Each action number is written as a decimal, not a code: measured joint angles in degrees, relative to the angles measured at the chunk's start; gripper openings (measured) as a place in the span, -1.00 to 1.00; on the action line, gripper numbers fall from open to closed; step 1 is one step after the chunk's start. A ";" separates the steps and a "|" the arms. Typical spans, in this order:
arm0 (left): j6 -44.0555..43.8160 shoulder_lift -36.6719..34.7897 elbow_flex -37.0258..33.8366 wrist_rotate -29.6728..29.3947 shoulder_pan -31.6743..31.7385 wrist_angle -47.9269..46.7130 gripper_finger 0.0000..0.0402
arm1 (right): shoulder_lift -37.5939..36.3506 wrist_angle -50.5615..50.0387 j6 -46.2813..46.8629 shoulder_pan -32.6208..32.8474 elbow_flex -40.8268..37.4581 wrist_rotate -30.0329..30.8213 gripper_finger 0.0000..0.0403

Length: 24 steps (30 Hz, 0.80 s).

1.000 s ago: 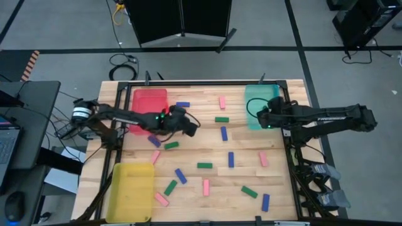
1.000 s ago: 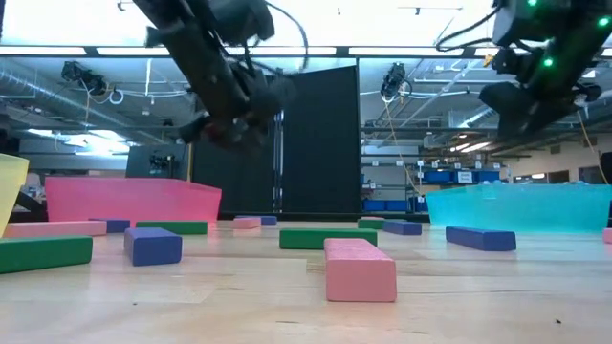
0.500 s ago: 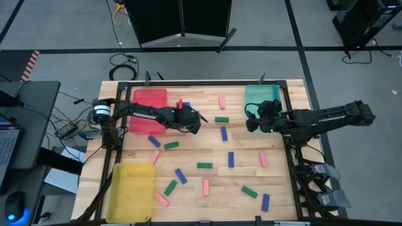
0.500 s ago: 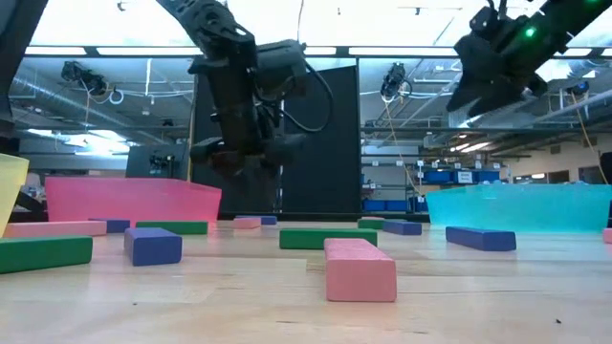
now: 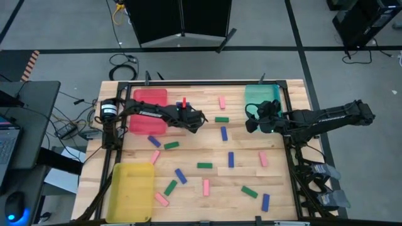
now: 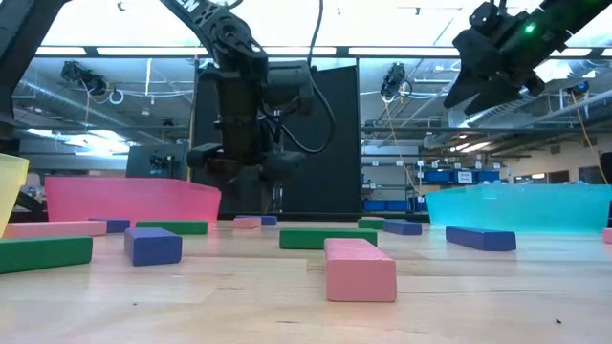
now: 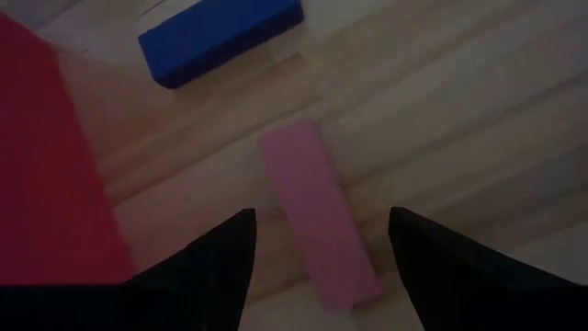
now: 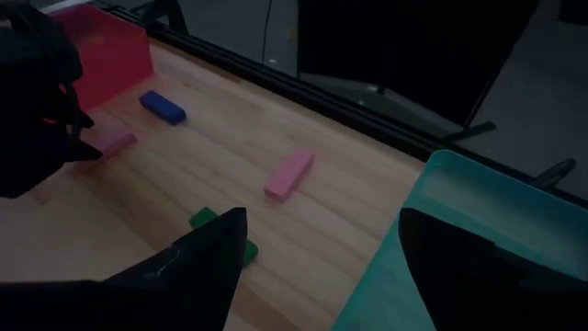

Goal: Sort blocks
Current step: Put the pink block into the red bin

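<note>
While both arms hang over the far half of the wooden table (image 5: 207,150), the scene reads as follows.

Left gripper (image 7: 317,267): poised just above a flat pink rectangular block (image 7: 317,216), which lies on the wood between its two dark fingers (image 7: 207,267); the fingers are spread apart and do not touch the block.
Pink block's place: just beside the wall of the red rectangular plastic tray (image 5: 149,107), on its right side, at the table's far left; a small blue rectangular block (image 7: 220,37) lies near it, apart from it.
Right gripper (image 5: 251,120): held in the air at the near left corner of the teal rectangular plastic tray (image 5: 260,95), fingers parted with nothing between them.
Other blocks: pink, blue and green bars lie scattered flat over the table's middle and near half, among them a pink one (image 5: 222,102) near the far edge, a green one (image 5: 222,119) just nearer than it, and a blue one (image 5: 223,132) nearer again.
Yellow rectangular plastic tray (image 5: 130,188): at the near left corner, with a pink block (image 5: 162,199) just beside its right wall.
Low view: a pink block (image 6: 360,269) sits closest to the camera, a blue one (image 6: 153,246) to its left.
</note>
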 joint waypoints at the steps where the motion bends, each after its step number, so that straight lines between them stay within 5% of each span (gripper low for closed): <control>1: 0.00 0.00 0.00 0.21 0.15 0.00 0.28 | 0.02 -0.07 0.00 0.00 0.00 -0.01 0.47; 24: 2.60 2.32 -0.83 5.09 1.33 2.54 0.28 | 0.01 -0.15 -0.92 0.00 0.00 -0.05 0.45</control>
